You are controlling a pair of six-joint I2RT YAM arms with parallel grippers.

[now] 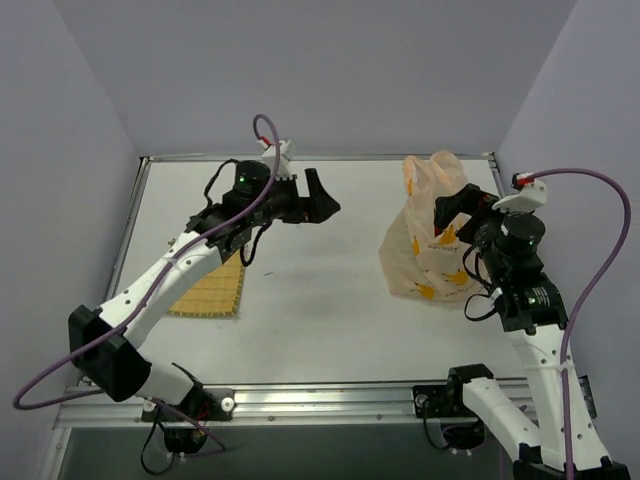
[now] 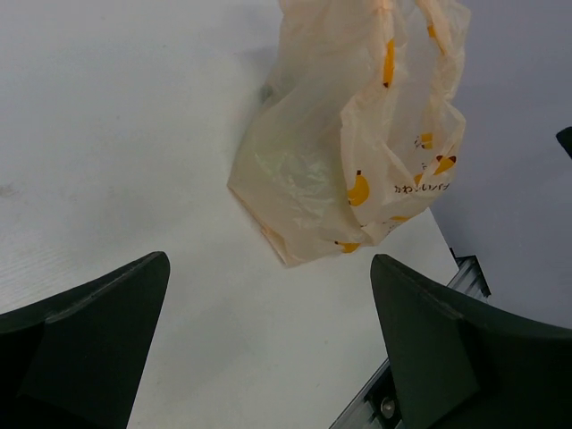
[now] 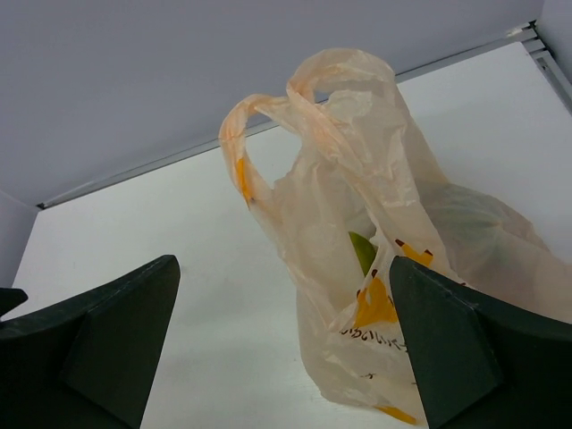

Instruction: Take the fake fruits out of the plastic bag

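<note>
The plastic bag [image 1: 428, 240] stands crumpled on the right half of the table, peach-orange with yellow banana prints, its handles up. In the right wrist view a green bit of a fake fruit [image 3: 362, 251] shows through a gap in the plastic bag [image 3: 331, 223]; the other fruits are hidden inside. My right gripper [image 1: 455, 210] is open right beside the bag's upper right side, its fingers near the bag's upper part. My left gripper [image 1: 322, 197] hovers open over the table's middle, well left of the bag [image 2: 357, 152], with nothing between its fingers [image 2: 268, 261].
A square yellow woven mat [image 1: 210, 290] lies at the left under the left arm. The table's metal rail [image 1: 330, 400] runs along the near edge, and grey walls close in the back and sides.
</note>
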